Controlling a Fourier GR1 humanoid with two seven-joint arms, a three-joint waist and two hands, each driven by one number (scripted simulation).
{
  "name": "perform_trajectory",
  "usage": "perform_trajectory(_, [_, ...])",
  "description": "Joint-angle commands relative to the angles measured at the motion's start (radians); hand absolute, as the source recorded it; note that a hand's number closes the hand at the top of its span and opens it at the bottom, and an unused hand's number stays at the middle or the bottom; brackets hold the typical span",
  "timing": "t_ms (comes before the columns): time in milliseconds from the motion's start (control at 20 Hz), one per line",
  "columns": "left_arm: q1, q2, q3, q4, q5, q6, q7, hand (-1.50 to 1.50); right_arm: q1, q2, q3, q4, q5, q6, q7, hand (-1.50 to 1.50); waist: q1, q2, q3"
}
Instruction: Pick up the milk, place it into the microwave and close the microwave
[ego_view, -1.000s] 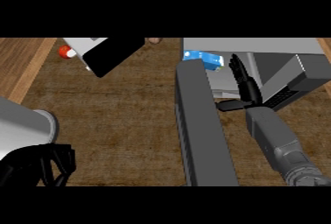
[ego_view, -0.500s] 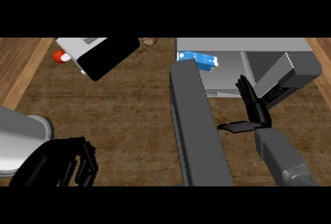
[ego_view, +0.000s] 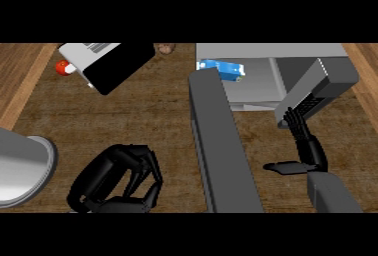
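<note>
Right robot hand (ego_view: 304, 145) (fingers straight, holding nothing) hovers over wooden counter (ego_view: 162, 120) beside microwave (ego_view: 295, 65).

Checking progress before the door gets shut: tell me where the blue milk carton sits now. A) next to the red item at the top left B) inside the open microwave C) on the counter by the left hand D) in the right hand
B: the milk carton lies inside the microwave, behind its open door; the right hand is open and holds nothing.
</note>
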Motion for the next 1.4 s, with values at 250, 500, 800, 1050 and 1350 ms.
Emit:
perform_trajectory(250, [-0.193,-0.001,-0.202,0.313,-0.152,0.123,-0.089,1.5,0.224,-0.067,0.025,-0.29,-0.071,0.13,0.027,-1.5,-0.019,0.001,-0.001])
perform_trajectory(500, [-0.248,-0.001,-0.296,0.563,-0.18,0.232,-0.213,1.5,0.332,-0.081,0.07,-0.442,-0.079,0.148,0.002,-1.5,-0.016,0.005,-0.001])
perform_trajectory(800, [-0.374,0.0,-0.461,0.745,-0.104,0.513,-0.328,1.5,0.429,-0.132,0.098,-0.592,-0.146,0.25,0.014,-1.5,-0.043,0.008,-0.002])
perform_trajectory(1050, [-0.413,0.0,-0.529,0.871,0.01,0.652,-0.481,1.5,0.439,-0.154,0.112,-0.733,-0.247,0.311,0.104,-1.5,-0.07,0.013,-0.004])
perform_trajectory(1350, [-0.496,0.0,-0.626,0.97,0.178,0.72,-0.484,1.5,0.444,-0.202,0.127,-0.887,-0.326,0.332,0.209,-1.5,-0.106,0.022,-0.004])
